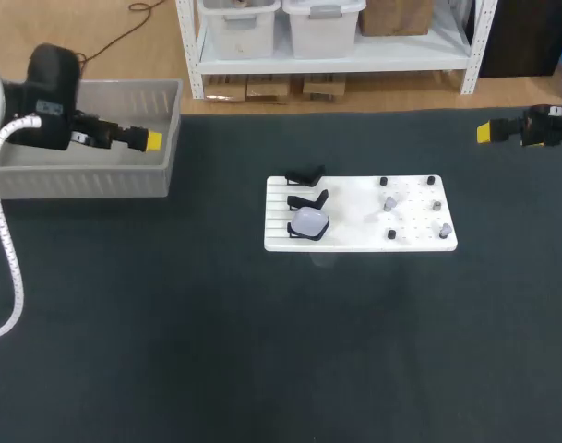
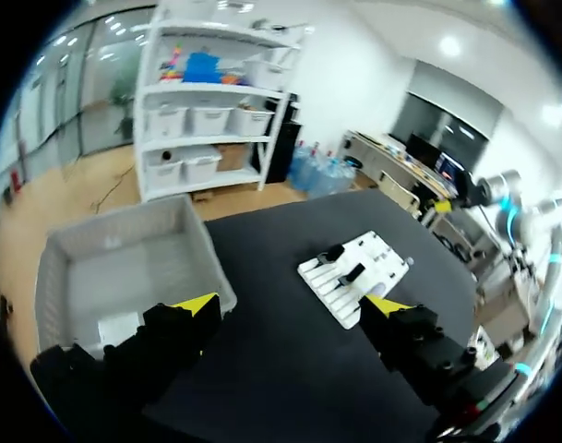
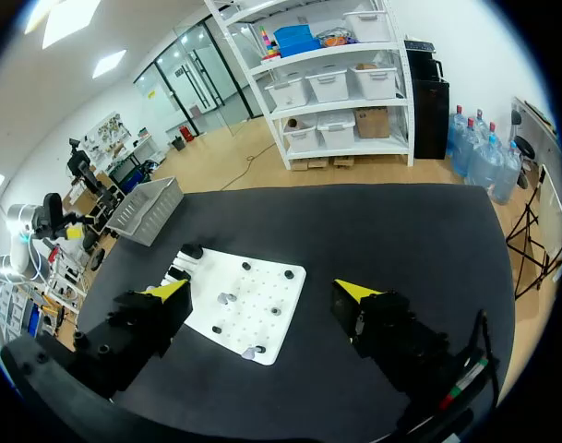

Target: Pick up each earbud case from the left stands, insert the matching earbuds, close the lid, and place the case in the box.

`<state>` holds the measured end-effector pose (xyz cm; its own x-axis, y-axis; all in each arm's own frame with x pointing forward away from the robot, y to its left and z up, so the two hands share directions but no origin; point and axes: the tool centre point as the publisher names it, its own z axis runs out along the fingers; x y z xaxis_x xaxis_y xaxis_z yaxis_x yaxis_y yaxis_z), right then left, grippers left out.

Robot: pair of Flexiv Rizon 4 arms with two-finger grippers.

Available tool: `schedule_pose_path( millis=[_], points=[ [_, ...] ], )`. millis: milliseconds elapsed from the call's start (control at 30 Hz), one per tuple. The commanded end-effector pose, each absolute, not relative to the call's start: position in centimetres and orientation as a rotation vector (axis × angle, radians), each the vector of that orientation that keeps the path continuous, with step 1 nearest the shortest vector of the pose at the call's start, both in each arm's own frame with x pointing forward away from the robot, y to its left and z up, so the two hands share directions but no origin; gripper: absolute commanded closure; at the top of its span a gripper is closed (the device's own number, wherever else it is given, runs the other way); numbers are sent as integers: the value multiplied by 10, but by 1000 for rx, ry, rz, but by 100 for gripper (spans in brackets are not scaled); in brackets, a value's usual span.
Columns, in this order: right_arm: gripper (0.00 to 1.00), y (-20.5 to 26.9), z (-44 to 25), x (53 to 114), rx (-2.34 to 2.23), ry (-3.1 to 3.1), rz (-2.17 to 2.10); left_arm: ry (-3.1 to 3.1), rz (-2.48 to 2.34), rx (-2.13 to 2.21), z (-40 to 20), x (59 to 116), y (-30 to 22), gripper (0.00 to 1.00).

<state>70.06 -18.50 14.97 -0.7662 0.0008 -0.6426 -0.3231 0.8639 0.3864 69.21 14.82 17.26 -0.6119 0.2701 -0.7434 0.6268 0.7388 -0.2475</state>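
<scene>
A white, partly grooved board (image 1: 354, 242), black stands (image 1: 308, 199) and a pale lavender-grey earbud case (image 1: 309, 221) on a charcoal table (image 1: 262, 351); the box (image 1: 87, 180) is light grey, the left gripper (image 1: 152, 140) and right gripper (image 1: 484, 132) black, tipped bright yellow.

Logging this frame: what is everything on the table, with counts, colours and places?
Table: one, black top.
Board: one, white, mid-table.
Stands: three, black, board's left part.
Earbud case: one, pale, on the nearest stand.
Pegs: about four, dark, board's right part.
Earbuds: two seem to show, greyish, among the pegs.
Box: one, grey, table's far left.
Left gripper: open, empty, above the box.
Right gripper: open, empty, above the table's far right.
</scene>
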Motion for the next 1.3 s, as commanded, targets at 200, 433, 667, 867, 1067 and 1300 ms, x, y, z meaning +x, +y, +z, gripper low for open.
schedule_pose_path(
  millis=[200, 433, 667, 867, 1067, 1300],
  points=[
    [0, -185, 150, 701, -233, 2373, 642, 1993, -890, 1100, 173, 680, 139, 0],
    [0, -185, 150, 701, -233, 2373, 642, 1897, -932, 1310, 164, 675, 126, 0],
    [0, -185, 150, 701, -233, 2373, 642, 1796, -981, 1461, 151, 677, 108, 0],
    [0, -185, 150, 701, -233, 2373, 642, 1744, -977, 1577, 135, 679, 85, 0],
    [0, -185, 150, 701, -233, 2373, 642, 1687, -975, 1661, 119, 675, 62, 0],
    [0, -185, 150, 701, -233, 2373, 642, 1665, -987, 1694, 97, 675, 38, 0]
  ],
)
